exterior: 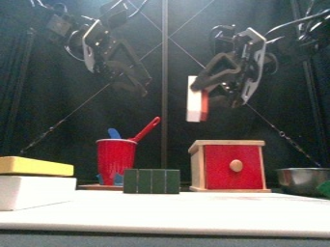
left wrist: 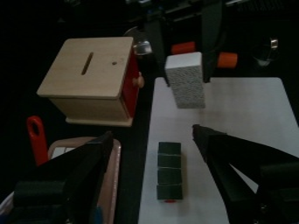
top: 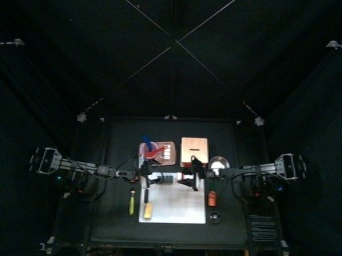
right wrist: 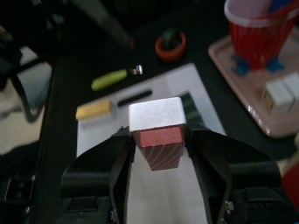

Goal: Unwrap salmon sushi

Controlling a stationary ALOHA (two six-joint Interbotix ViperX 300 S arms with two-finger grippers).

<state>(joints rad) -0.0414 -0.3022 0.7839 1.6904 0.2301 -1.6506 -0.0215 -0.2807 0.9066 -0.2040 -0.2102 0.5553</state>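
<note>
1. Black curtains close off a small black counter [top: 120, 135] carrying a white mat [left wrist: 251, 131], a wooden box [exterior: 230, 164], a red cup [exterior: 116, 159] and a row of green blocks [exterior: 152, 180].
2. Sushi [right wrist: 156, 112]: a small block, pale on one face and orange-red beneath. It hangs in the air above the mat, right of centre in the front view and clear of everything on the counter.
3. Right claw [right wrist: 162, 140]: partly closed, with its jaws pressed flat against two opposite sides of the sushi.
4. Left claw [left wrist: 155, 133]: spread fully wide and empty, level with the sushi and facing it, well apart.
5. Handling, as judged: the piece looks light and firm enough to hold its square edges under the grip. Its pale covering appears bumpy, but it may still slide if pinched lightly.
6. Suggested hold: the free end that projects beyond the right jaws. The left claw should nip the pale layer near a corner, where an edge could lift, while the right keeps the body steady.
</note>
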